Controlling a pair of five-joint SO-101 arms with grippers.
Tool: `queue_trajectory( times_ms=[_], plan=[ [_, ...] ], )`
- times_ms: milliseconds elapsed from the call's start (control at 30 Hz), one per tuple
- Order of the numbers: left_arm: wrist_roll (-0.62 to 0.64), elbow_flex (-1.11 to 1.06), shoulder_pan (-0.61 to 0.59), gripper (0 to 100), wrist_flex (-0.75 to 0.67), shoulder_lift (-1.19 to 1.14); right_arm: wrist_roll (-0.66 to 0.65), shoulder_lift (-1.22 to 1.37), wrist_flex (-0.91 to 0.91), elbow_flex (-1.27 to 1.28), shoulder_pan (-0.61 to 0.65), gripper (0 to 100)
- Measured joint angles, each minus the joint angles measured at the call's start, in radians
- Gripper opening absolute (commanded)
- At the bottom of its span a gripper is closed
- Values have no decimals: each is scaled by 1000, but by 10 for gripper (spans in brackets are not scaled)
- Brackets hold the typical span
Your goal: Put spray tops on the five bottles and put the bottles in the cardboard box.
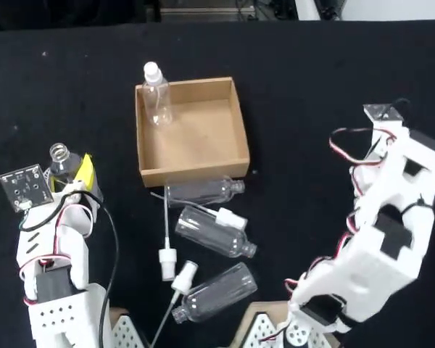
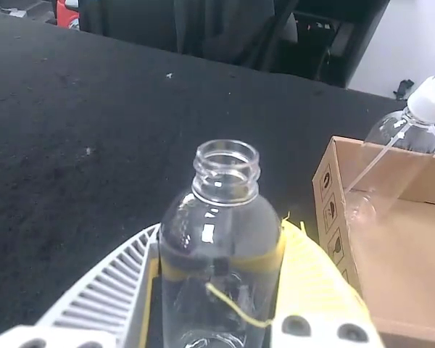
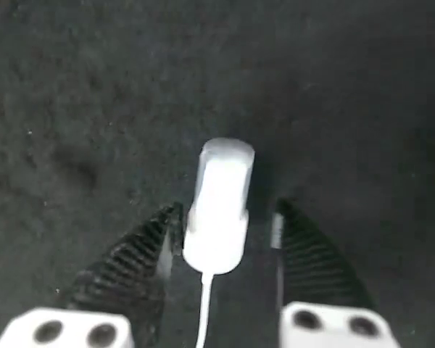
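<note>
Capping looks underway: the left pincer (image 2: 219, 246) is clenched on an upright, uncapped bottle (image 2: 225, 174) near the cardboard box (image 2: 391, 290), and the right pincer (image 3: 225, 210) is opening around a spray top (image 3: 221, 188), which next needs gripping and aligning over that neck.

This is looking like a robotics lab or workshop bench rather than a home. A black cloth is covering the counter (image 1: 312, 72), and 2 white, printed-looking arms, the left arm (image 1: 54, 254) and the right arm (image 1: 388, 239), are standing at its near edge, with red and black wires (image 1: 338, 148) looping bare along the joints. A perforated white base (image 1: 58, 319) is sitting under the left one. Clear bottles (image 1: 214, 232), loose spray tops (image 1: 167, 259) and a cardboard box (image 1: 196, 172) are lying out between the arms. Beyond the far edge, dark furniture (image 2: 225, 29) and a pale wall (image 2: 413, 43) are showing.
</note>
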State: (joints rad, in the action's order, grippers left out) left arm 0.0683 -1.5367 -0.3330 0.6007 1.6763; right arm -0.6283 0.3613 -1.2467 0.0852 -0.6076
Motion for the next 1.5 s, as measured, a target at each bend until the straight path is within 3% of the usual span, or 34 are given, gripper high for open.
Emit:
queue_trajectory(
  times_ms=[133,300,533,633,700,867,1033,1200,1500],
  plan=[
    [0,0,0,84,0,0,-32,77,-107,-120,-3,305],
    [0,0,0,84,0,0,-55,143,-181,-195,-3,276],
    [0,0,0,85,0,0,-57,181,-186,-193,-3,185],
    [0,0,0,87,0,0,-51,175,-173,-172,-6,79],
    [0,0,0,87,0,0,-51,150,-157,-144,-15,5],
    [0,-9,0,87,-21,0,-48,21,-149,-43,-15,11],
    [0,-121,0,87,-203,0,2,-209,-150,40,-11,11],
    [0,-144,0,84,-420,0,92,-453,-157,120,106,11],
    [0,-147,0,84,-456,0,311,-790,-157,198,388,11]
  ],
)
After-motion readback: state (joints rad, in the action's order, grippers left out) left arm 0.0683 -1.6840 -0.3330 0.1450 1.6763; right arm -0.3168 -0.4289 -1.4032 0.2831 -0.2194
